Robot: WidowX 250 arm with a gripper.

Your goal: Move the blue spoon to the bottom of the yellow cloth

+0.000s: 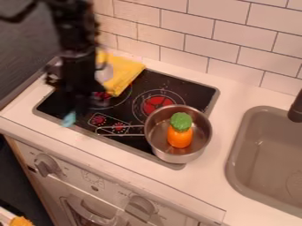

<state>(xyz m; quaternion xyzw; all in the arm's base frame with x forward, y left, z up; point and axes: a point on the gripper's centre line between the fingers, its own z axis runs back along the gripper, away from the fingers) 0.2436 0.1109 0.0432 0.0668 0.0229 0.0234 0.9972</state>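
The black gripper (81,103), blurred, hangs over the left part of the black stovetop, with the arm coming down from the top left. Just below and left of it shows a light blue piece (69,119), apparently an end of the blue spoon, at the stovetop's front left edge; the rest is hidden behind the gripper. Whether the gripper holds it is unclear. The yellow cloth (126,73) lies folded on the back left of the stovetop, right of the arm. A pale greyish patch on the cloth, beside the arm, cannot be made out.
A metal pot (154,143) stands on the stovetop's front right, its handle pointing left; inside is an orange thing (180,137) with a green top. The sink (259,132) with a dark faucet (296,108) is at right. A tiled wall (230,35) rises behind.
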